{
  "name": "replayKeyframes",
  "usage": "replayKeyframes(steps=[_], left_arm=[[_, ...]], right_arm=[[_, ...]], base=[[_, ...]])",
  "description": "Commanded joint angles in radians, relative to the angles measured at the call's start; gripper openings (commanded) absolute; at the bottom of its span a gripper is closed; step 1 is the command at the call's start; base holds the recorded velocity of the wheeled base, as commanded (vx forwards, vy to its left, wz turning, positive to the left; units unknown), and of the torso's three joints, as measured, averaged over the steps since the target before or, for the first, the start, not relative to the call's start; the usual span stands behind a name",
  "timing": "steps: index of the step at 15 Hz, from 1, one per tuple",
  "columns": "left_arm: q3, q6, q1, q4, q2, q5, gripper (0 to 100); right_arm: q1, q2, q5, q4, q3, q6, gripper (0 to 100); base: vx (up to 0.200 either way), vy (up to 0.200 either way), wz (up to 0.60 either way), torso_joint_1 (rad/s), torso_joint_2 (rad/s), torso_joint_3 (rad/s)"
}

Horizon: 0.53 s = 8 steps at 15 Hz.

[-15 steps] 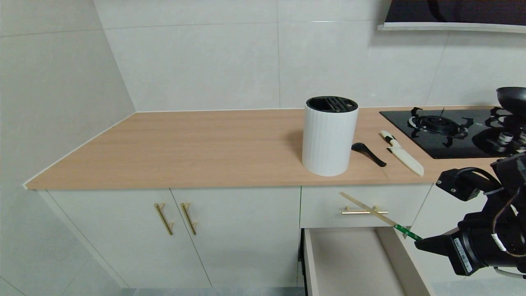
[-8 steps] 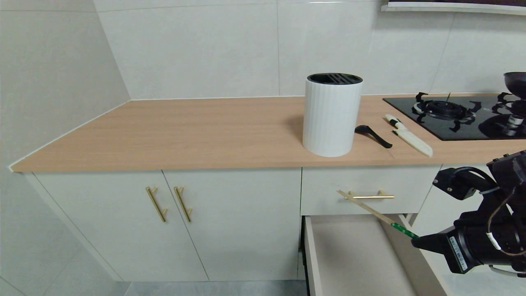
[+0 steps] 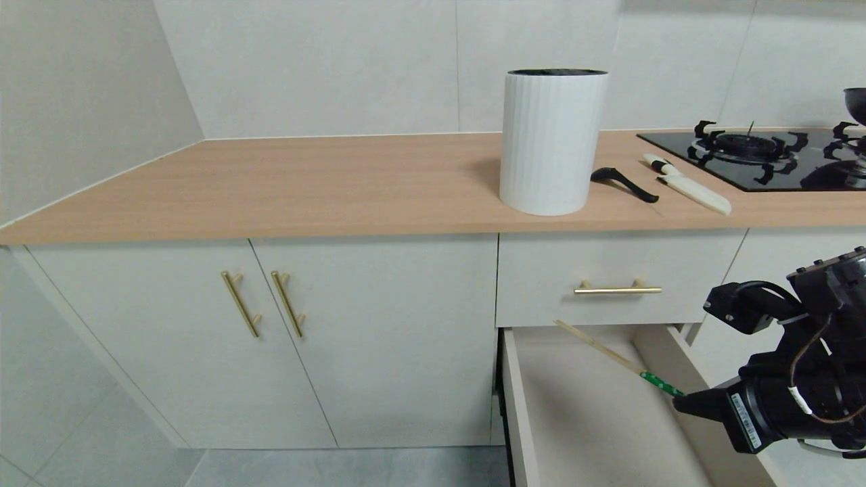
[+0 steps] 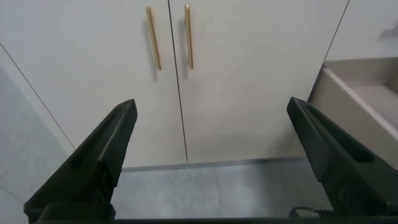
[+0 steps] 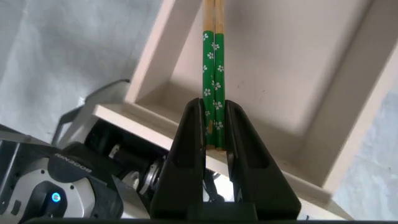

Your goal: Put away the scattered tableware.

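Right gripper [image 3: 680, 404] is clamped on the chopsticks [image 3: 609, 352] at their green patterned end. In the right wrist view the two sticks lie side by side, pinched between the closed fingers [image 5: 194, 124].

Key relation: the open drawer [image 3: 512, 392] lies below the sticks and to the robot's left of the gripper. The sticks' long axis runs from the gripper, at the drawer's right wall, slantwise toward its back left. The bare tips end near the drawer's rear, just under the closed drawer front [image 3: 541, 284] above. Most of their length hangs over the drawer's inside, while the gripped end sits over the right wall's rim. Whether the tips touch the drawer floor cannot be told.

Judgement: the release calls for bringing the gripped end inward and down so that both sticks drop inside the walls. Let go here, the green ends could catch on the rim.

Left gripper [image 4: 211, 118] has its jaws wide apart and holds nothing. It faces the cabinet doors [image 4: 171, 74] and is well apart from the drawer's inside, so the right arm is the nearer.

Tabletop [image 3: 304, 182] is wood-grained. On it stands a white ribbed holder [image 3: 551, 142]. A black spoon [image 3: 622, 182] lies just beside it, then a pale knife [image 3: 690, 186], both flat, with the hob [image 3: 758, 155] beyond. Pale tiled walls, grey floor.
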Motion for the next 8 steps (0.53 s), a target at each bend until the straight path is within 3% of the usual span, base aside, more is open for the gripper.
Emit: replayKeyframes(steps=[1, 6, 8], left_arm=[[0.0, 0.0, 0.0, -0.001, 0.0, 0.0, 100], [0.0, 0.0, 0.0, -0.001, 0.0, 0.0, 100], [0.0, 0.0, 0.0, -0.001, 0.0, 0.0, 100]], right_arm=[[0.001, 0.011, 0.001, 0.0, 0.0, 0.0, 0], [0.001, 0.014, 0.001, 0.0, 0.0, 0.0, 0], [0.001, 0.015, 0.001, 0.0, 0.0, 0.0, 0]], base=[[0.0, 0.0, 0.0, -0.144, 0.44, 0.305], [0.0, 0.0, 0.0, -0.111, 0.42, 0.31], [0.0, 0.0, 0.0, -0.037, 0.14, 0.09]])
